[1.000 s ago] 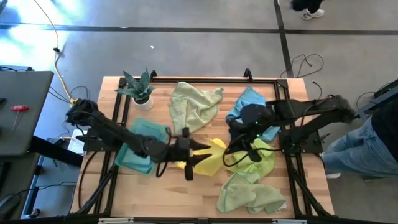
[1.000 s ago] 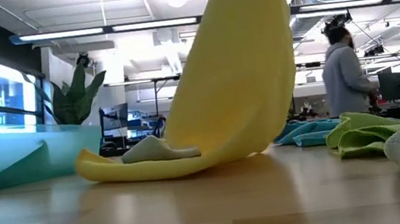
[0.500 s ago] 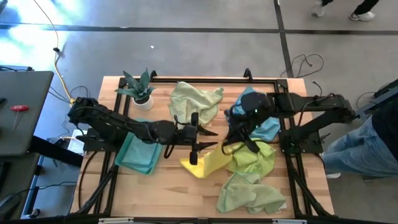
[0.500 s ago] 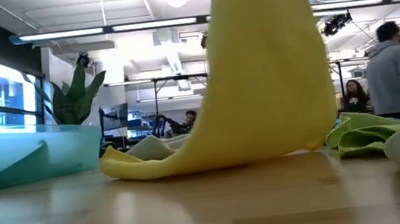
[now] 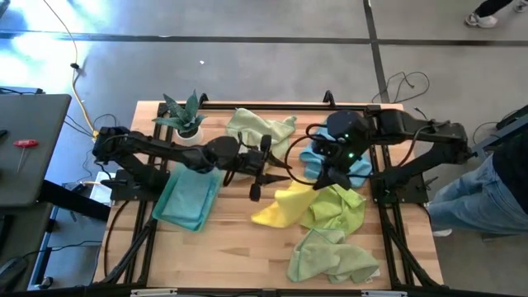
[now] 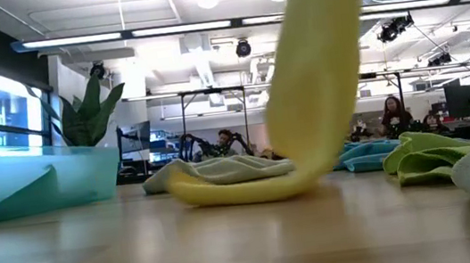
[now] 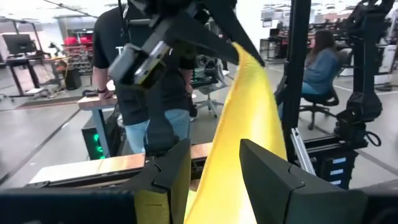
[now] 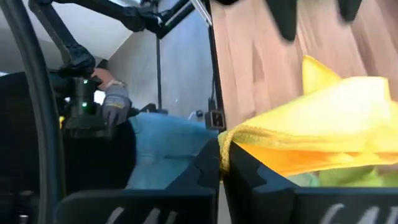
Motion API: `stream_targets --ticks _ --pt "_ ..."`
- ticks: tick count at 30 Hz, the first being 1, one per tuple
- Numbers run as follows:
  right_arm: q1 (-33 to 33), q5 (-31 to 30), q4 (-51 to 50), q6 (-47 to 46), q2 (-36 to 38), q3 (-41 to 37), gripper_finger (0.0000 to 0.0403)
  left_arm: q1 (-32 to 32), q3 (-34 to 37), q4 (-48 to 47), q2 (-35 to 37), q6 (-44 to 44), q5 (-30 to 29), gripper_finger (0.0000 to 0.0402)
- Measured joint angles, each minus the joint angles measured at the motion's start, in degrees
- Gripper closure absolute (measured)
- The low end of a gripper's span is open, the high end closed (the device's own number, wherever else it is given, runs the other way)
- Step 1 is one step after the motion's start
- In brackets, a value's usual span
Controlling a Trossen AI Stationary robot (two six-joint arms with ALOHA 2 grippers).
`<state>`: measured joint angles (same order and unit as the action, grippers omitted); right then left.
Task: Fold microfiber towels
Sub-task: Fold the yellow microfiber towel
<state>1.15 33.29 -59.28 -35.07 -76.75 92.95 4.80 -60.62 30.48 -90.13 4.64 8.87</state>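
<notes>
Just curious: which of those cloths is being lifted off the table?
The yellow towel: the right gripper holds one end up; the others all lie flat or crumpled.

Small spiky potted plant (image 5: 185, 116) standing at about ten o'clock on the wooden counter (image 5: 239, 247). Red-handled tool (image 5: 25, 143) lying on a grey side table (image 5: 29, 157) at nine o'clock. Seated person (image 6: 392, 114) beyond, far back.

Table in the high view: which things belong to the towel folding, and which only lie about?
Belong to the job:
- yellow towel, held by right pincer
- teal towel
- blue towel
- pale green towels
- left pincer

Lying about:
- potted plant
</notes>
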Motion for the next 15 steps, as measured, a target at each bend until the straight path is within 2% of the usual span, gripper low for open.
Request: stream_targets --ticks 3,10,15 --pt "-0.2 1.2 -1.8 -2.2 0.0 0.1 0.0403 1.1 0.0 2.5 -1.3 -3.0 1.8 0.0276" --pt "-2.7 2.2 -5.9 -5.6 -1.5 0.1 0.0403 1.6 -0.8 18.4 -10.0 -10.9 3.3 0.0276" --pt "-3.8 4.0 -5.8 -5.6 -3.4 0.1 0.0403 1.6 -6.6 19.5 -16.5 -13.0 8.7 0.0276"
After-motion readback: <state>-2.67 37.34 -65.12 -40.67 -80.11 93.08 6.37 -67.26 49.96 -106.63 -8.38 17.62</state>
